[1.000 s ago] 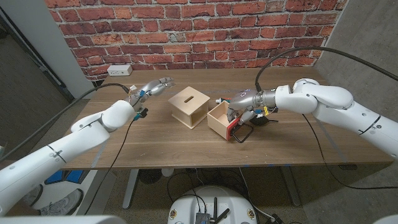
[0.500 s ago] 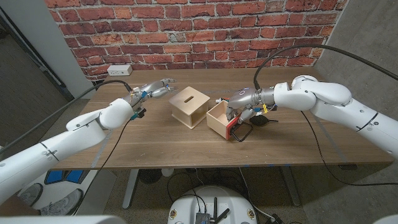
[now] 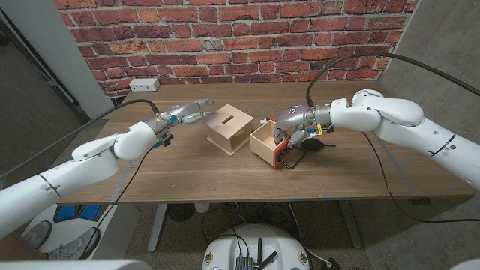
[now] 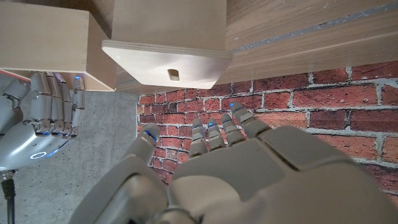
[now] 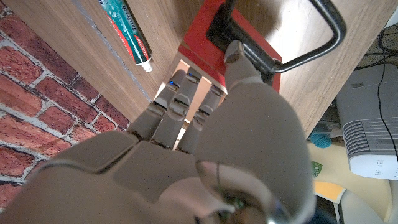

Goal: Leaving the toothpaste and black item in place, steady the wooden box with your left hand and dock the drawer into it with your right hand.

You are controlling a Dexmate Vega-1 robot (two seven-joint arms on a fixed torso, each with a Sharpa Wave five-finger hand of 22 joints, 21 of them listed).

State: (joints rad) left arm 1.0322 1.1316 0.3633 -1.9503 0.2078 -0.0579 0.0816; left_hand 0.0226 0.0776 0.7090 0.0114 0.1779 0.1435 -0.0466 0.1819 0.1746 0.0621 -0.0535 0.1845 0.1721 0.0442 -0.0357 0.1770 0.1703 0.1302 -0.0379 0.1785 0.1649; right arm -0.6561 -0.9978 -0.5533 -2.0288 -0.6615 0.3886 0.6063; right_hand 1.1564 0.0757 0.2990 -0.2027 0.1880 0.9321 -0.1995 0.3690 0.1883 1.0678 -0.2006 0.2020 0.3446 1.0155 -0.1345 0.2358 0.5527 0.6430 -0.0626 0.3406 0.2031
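The wooden box [image 3: 228,127], with a slot in its top, stands mid-table; the left wrist view also shows the box [image 4: 166,37]. My left hand [image 3: 190,113] reaches toward its left top edge with fingers spread and holds nothing. The drawer [image 3: 264,142], which has a red front [image 5: 227,53] and a black handle [image 5: 320,37], sits just right of the box, outside it. My right hand [image 3: 291,122] grips the drawer, fingers inside it and thumb on the red front. The toothpaste [image 5: 127,31] lies behind the drawer. A black item [image 3: 318,146] lies under my right forearm.
A white power strip [image 3: 142,84] sits against the brick wall at the table's far left. Cables run from both wrists across the table. Bare wood lies between the box and the table's front edge [image 3: 225,201].
My left hand has moved right, toward the box's upper left edge. The right hand and the drawer have barely shifted.
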